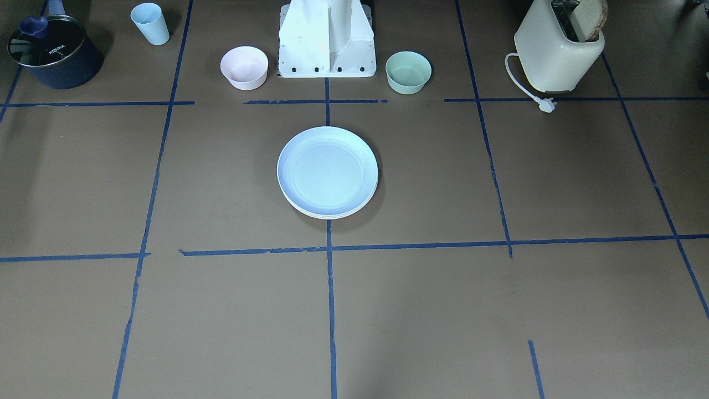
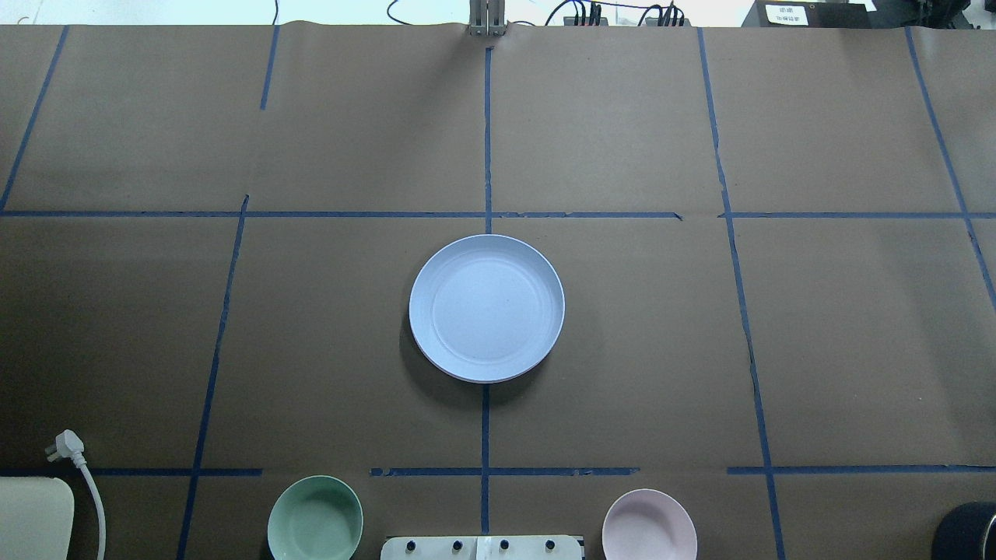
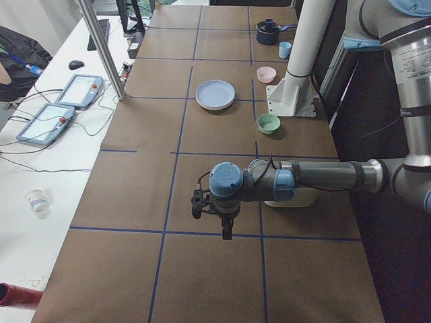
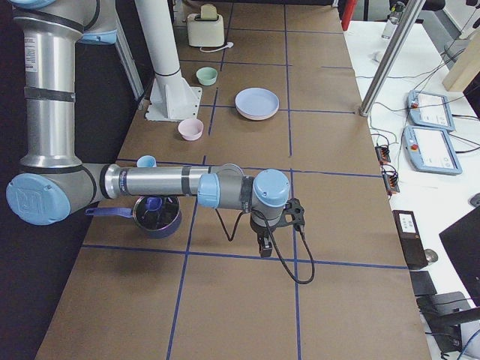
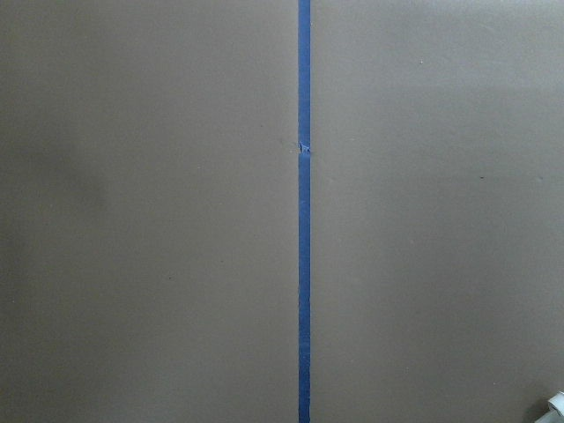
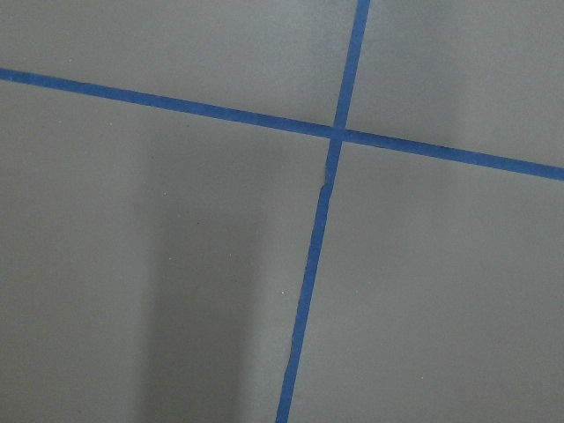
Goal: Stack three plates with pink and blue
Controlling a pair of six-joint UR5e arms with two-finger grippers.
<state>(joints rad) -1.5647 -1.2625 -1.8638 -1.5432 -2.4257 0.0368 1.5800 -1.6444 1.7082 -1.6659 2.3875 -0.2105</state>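
- The blue plate (image 1: 327, 172) lies on top of a stack (image 2: 498, 379) in the middle of the table (image 1: 498, 310), over the centre tape line, in front of the robot's white base (image 1: 327, 50)
- Pale rims of the plates underneath show just below the blue plate's edge; their colours are hard to tell
- The left claw (image 3: 227, 231) hangs pointing down over the table's left end, well apart from the stack; whether it is open or closed cannot be told
- The right claw (image 4: 264, 246) hangs pointing down over the table's right end, also well apart from the stack; its state cannot be told either
- A pink bowl (image 1: 244, 67) and a green bowl (image 1: 408, 72) stand on either side of the base
- A blue cup (image 1: 150, 23) and a dark pot (image 1: 52, 52) stand in one back corner, a toaster (image 1: 559, 52) in the other
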